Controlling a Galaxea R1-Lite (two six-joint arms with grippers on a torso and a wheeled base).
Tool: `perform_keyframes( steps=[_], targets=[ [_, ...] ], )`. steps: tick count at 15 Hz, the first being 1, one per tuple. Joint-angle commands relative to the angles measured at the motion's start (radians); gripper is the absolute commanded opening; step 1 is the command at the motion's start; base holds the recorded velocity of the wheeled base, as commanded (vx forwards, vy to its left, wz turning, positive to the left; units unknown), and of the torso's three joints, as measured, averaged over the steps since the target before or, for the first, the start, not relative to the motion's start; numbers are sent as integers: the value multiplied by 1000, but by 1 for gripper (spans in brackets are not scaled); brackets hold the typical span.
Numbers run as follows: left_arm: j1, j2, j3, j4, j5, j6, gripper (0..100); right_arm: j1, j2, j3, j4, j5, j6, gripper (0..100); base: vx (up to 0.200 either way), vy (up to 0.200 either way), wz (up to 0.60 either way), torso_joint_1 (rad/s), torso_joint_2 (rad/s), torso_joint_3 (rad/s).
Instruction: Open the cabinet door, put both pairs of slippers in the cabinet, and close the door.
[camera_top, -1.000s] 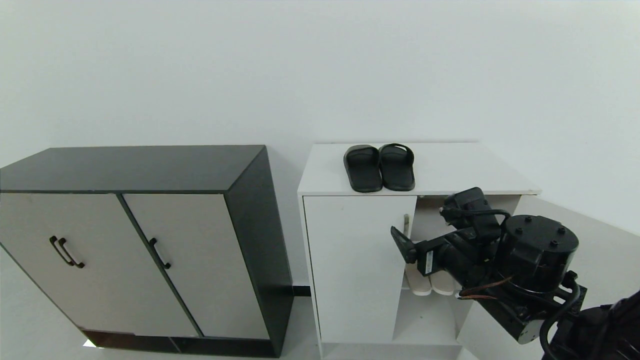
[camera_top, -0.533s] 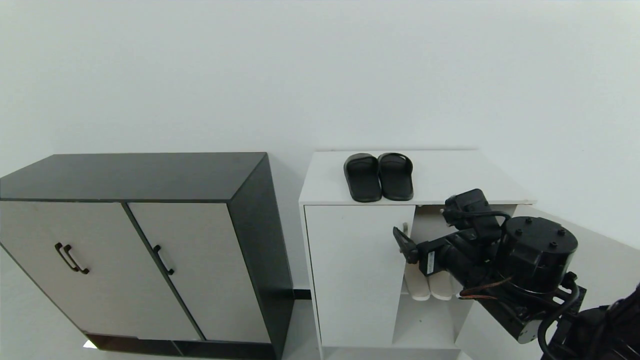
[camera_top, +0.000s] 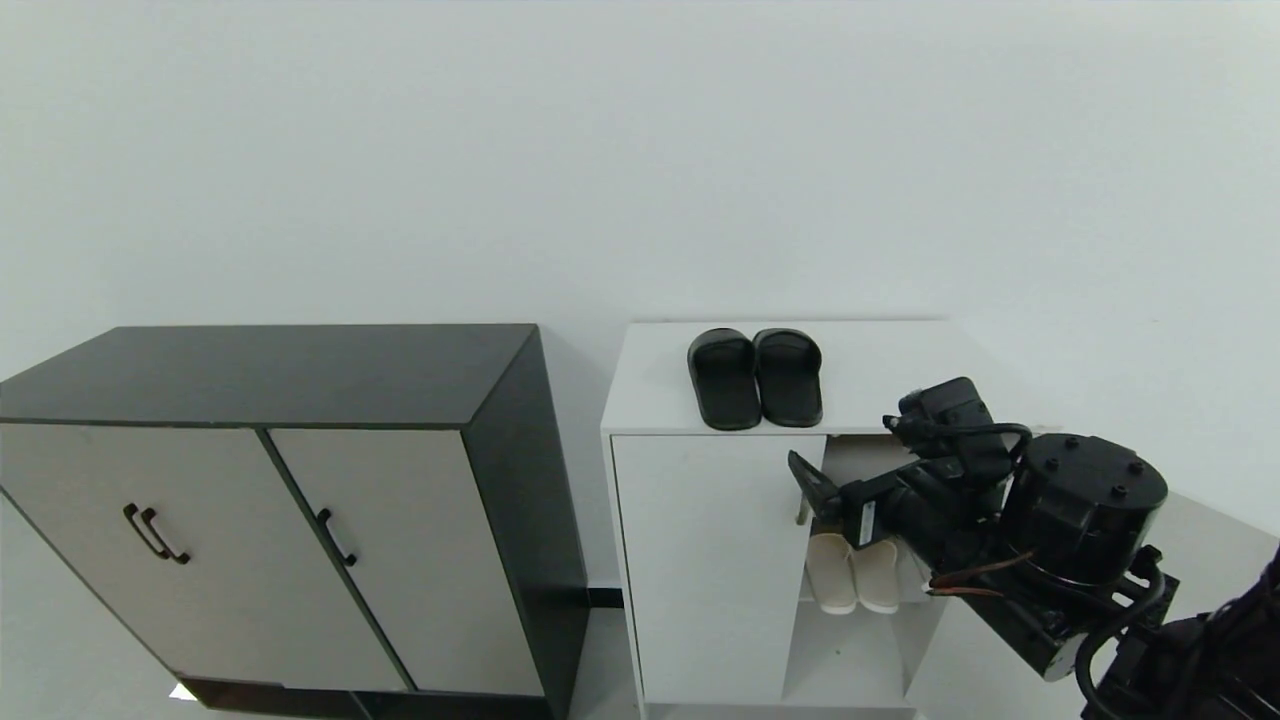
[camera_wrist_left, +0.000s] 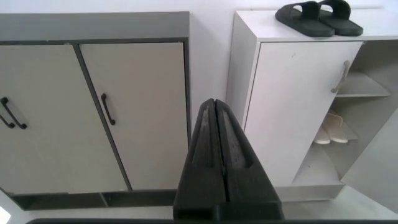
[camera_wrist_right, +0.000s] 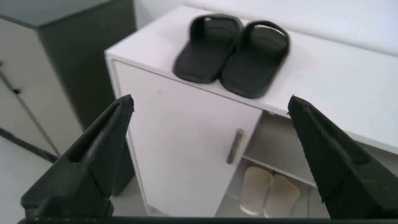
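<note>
One pair stowed, one pair outstanding; white cabinet (camera_top: 700, 560) half open.
Wide-open right gripper (camera_top: 806, 484) before cabinet's open right half; left gripper (camera_wrist_left: 214, 106) closed on nothing; white slippers (camera_top: 852, 572) inside that half; black slippers (camera_top: 755, 378) side by side on cabinet top.

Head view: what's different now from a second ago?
The whole picture slid downward, so the camera moved, not the furniture. Measured against the white cabinet, the open right gripper now sits higher, nearer its top. The black slippers stay on top, the white slippers on the shelf inside.
</note>
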Motion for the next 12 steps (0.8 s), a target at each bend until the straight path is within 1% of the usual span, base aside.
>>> perform_keyframes(
  steps=[1, 6, 8, 9, 11, 12],
  targets=[
    [1, 1, 0, -1, -1, 0, 0, -2, 11, -6, -2, -2, -2, 100, 200, 0, 0, -2, -2, -17],
    [1, 1, 0, 0, -1, 0, 0, -2, 11, -15, 4, -7, -1, 100, 200, 0, 0, 10, -1, 0],
    [1, 1, 0, -1, 1, 0, 0, 1, 11, -37, 30, -12, 5, 100, 200, 0, 0, 2, 2, 0],
    [1, 1, 0, -1, -1, 0, 0, 1, 15, -78, 85, -13, 13, 100, 200, 0, 0, 7, 2, 2],
    [1, 1, 0, -1, 1, -1, 0, 1, 14, -176, 252, -29, 70, 100, 0, 0, 0, 0, 0, 0],
    [1, 1, 0, 0, -1, -1, 0, 18, 15, -271, 424, -93, 121, 100, 0, 0, 0, 0, 0, 0]
  ],
)
